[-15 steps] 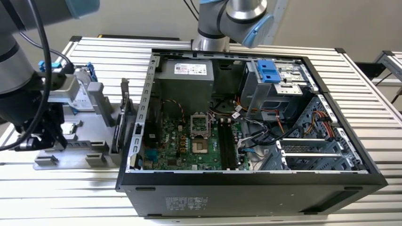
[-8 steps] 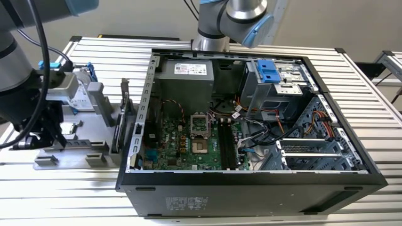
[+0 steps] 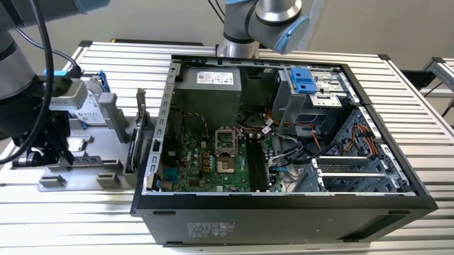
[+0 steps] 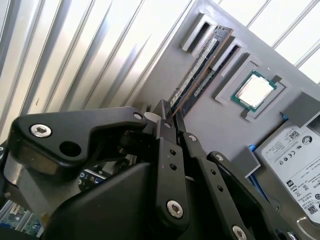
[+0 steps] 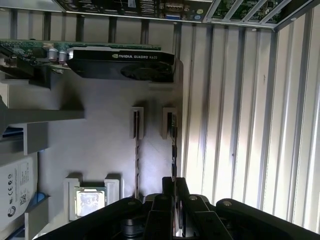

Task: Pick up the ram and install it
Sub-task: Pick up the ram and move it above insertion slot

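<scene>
while the open computer case (image 3: 284,207) sits on the slatted table (image 3: 71,234), the gripper (image 5: 174,181) hangs over the grey holder tray (image 5: 100,150) to the exterior view's left of it. in the first wrist view its two fingers are pinched on one end of the ram (image 5: 173,150), which is held on edge above the slot nearest the tray's rim. a second stick (image 5: 137,160) stands just beside it. a processor (image 5: 90,202), a hard drive (image 5: 17,192) and a graphics card (image 5: 120,62) share the tray.
</scene>
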Controlling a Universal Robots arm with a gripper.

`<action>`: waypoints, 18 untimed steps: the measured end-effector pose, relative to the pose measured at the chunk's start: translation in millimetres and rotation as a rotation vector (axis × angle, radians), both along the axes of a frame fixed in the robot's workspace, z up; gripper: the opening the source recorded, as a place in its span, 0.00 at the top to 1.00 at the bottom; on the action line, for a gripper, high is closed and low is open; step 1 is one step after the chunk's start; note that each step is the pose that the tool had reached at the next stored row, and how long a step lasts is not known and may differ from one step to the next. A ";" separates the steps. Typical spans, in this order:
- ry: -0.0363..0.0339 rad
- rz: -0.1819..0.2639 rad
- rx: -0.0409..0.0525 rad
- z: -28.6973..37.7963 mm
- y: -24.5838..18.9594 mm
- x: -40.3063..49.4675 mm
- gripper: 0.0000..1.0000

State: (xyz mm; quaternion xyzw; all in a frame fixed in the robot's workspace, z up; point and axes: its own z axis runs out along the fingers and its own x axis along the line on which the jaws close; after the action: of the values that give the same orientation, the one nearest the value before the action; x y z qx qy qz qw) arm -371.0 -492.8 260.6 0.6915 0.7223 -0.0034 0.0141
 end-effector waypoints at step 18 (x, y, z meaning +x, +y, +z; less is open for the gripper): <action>0.0000 0.000 0.0000 17.5 0.0 0.0 1.00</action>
State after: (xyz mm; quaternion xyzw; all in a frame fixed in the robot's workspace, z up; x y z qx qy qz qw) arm -371.0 -492.8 278.1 0.6915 0.7223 -0.0034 0.0141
